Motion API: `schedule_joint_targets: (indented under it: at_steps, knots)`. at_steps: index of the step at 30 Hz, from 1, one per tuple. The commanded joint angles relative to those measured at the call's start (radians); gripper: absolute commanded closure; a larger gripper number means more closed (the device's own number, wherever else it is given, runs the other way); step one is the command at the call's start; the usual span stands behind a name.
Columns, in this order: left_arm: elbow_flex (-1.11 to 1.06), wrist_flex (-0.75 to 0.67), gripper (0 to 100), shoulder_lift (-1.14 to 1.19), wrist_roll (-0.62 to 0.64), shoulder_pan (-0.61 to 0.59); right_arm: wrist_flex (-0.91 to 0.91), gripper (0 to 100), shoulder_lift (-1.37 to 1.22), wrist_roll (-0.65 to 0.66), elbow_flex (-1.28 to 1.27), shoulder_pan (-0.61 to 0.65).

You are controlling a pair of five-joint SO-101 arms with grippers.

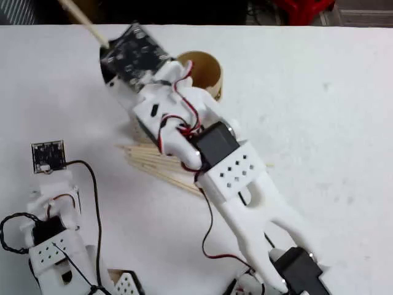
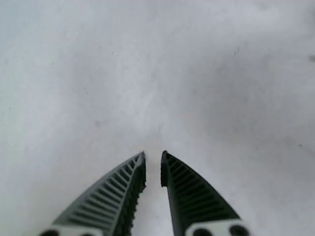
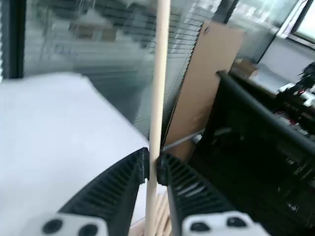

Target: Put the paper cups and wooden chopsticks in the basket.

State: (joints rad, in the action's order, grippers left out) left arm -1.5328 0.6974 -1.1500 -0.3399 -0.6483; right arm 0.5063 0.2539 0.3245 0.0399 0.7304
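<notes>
The left tool hangs over the bare counter at the left side. Its two jaws are almost pressed together, with only a thin slit between them and nothing inside. Further right, the right tool is raised near the far edge of the counter and pinches one chopstick, which sticks out past both jaws. Under the right arm a loose pile of more chopsticks lies flat on the counter. At least five are there, but the arm hides part of the pile, so I cannot tell the exact number. One brown cup stands just right of the right tool with its mouth up, partly covered by the arm.
</notes>
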Motion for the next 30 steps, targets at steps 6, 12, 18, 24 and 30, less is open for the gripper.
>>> schedule_joint_targets:
  at_steps: [6,12,18,24,30]
  knots:
    - [0.003,-0.025,92,-0.013,-0.008,0.013,-0.306,98.2,0.022,-0.044,-0.209,-0.042]
    - [0.003,-0.025,92,-0.013,-0.008,0.013,-0.251,93.7,0.024,-0.044,-0.236,-0.059]
    - [0.003,-0.025,92,-0.013,-0.008,0.013,-0.140,77.6,0.025,-0.044,-0.242,-0.071]
    - [0.003,-0.025,92,-0.013,-0.008,0.013,0.091,86.7,0.168,-0.044,-0.244,-0.065]
    - [0.003,-0.025,92,-0.013,-0.008,0.013,0.570,93.7,0.358,-0.029,-0.244,-0.065]
